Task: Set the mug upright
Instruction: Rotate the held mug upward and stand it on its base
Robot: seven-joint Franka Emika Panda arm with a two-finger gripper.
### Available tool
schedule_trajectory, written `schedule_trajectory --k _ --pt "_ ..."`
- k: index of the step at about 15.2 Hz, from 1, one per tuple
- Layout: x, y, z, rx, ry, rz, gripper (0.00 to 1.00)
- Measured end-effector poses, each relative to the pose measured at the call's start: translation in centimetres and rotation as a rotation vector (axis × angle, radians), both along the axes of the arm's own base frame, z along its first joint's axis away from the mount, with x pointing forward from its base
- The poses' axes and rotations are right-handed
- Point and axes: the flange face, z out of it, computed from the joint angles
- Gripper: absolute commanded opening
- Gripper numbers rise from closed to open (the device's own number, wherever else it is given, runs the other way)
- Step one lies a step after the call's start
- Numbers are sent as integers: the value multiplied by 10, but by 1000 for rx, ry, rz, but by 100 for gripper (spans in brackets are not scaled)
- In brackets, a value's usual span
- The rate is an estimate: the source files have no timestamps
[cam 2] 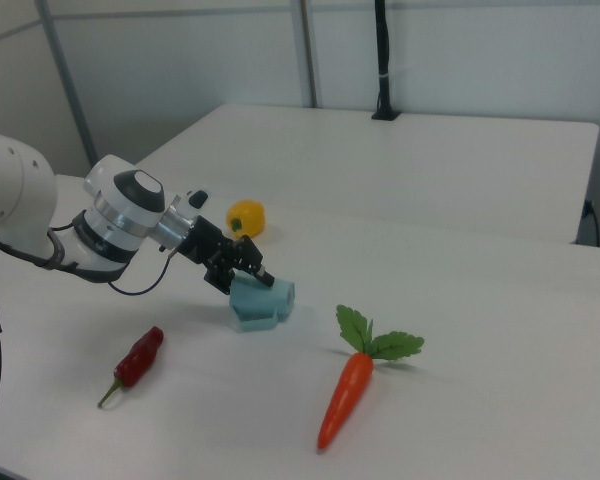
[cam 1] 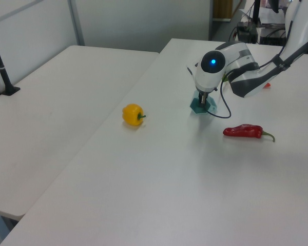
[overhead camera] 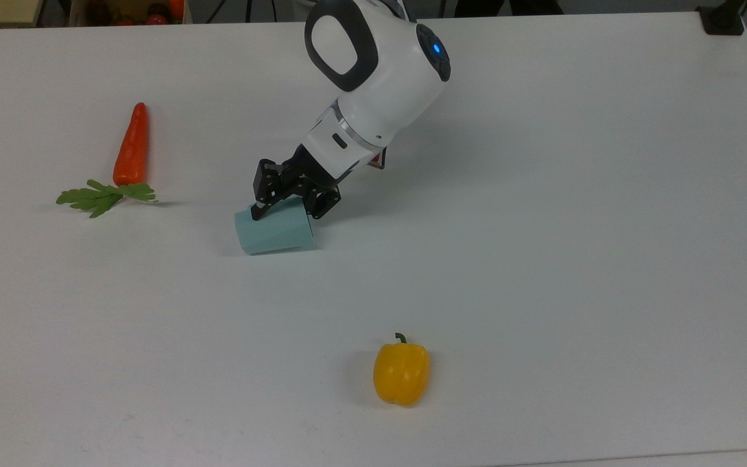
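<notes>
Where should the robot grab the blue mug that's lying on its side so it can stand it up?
Probably by the wall at its wide open end. The mug lies on its side, mouth toward the top view's right, and the gripper already sits over that rim from above. One finger inside, one outside, would pinch the thin wall; the faceted body looks too wide.

The white surface [overhead camera: 542, 227] carries one pale blue mug [overhead camera: 274, 230], one carrot [overhead camera: 131, 148] and one yellow pepper [overhead camera: 401, 371]. One red chili [cam 2: 136, 364] lies at the right view's lower left.
</notes>
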Motion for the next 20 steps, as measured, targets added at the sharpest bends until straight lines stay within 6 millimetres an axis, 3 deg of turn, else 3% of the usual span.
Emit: schedule_trajectory --k 5,15,20 --pt "-1 0 18 70 -19 -55 0" --pt "-15 13 86 392 38 -159 0" --pt "-21 23 90 624 142 -187 0"
